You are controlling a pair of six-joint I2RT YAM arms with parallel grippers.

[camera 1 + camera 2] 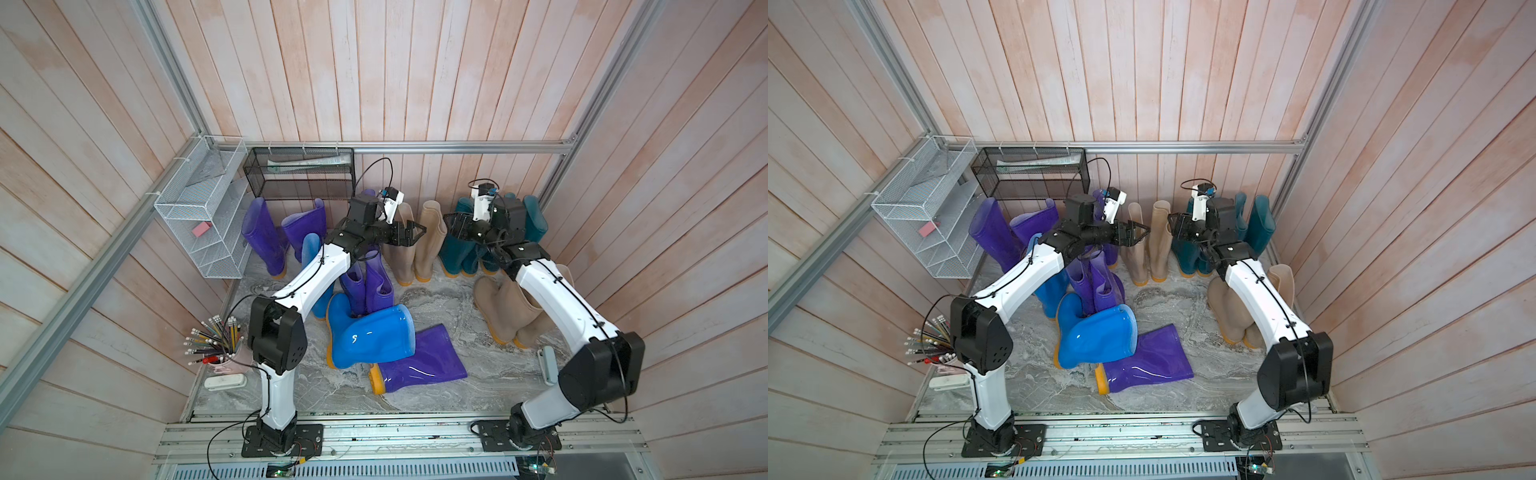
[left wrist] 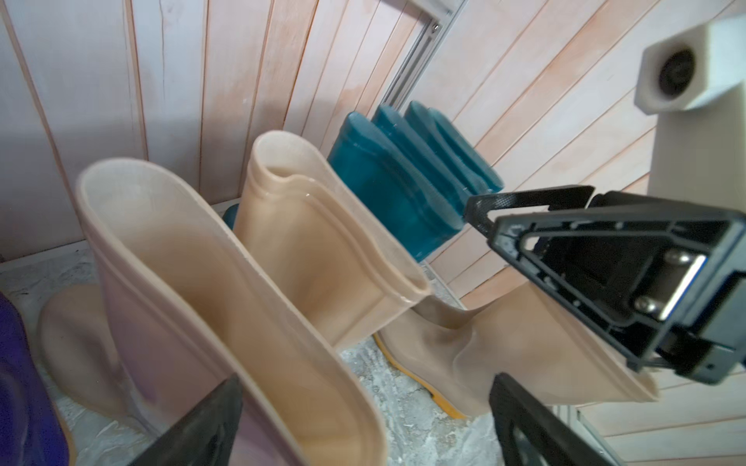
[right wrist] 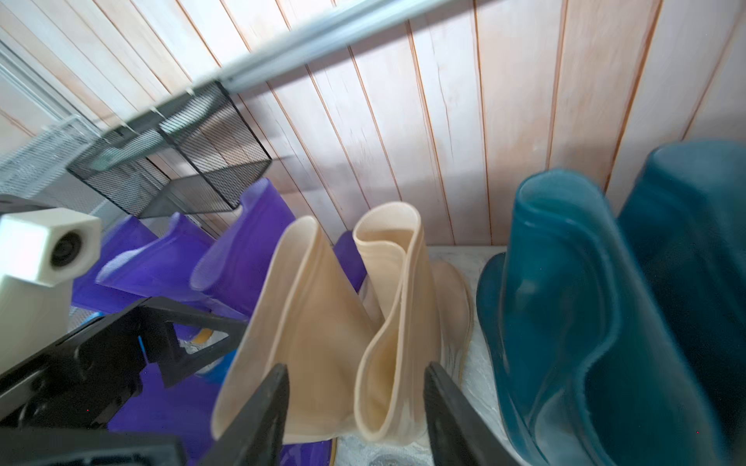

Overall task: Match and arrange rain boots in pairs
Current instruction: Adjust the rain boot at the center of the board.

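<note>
Several purple boots point(image 1: 266, 237) stand at the back left. In front of them 1 blue boot point(image 1: 370, 336) and 1 purple boot point(image 1: 419, 361) lie toppled on the counter point(image 1: 436, 303). Mid-back, the left pincer point(image 1: 415, 235) hangs released, jaws wide, at the top of the upright beige pair point(image 1: 430, 241). The right pincer point(image 1: 451, 226), parted and empty, faces it beside the teal boots point(image 1: 455, 253). My worry is that 2 pincers crowd 1 floppy pair: pulling away could snag a soft rim, tip a boot into its neighbours, or knock the pincers together.
</note>
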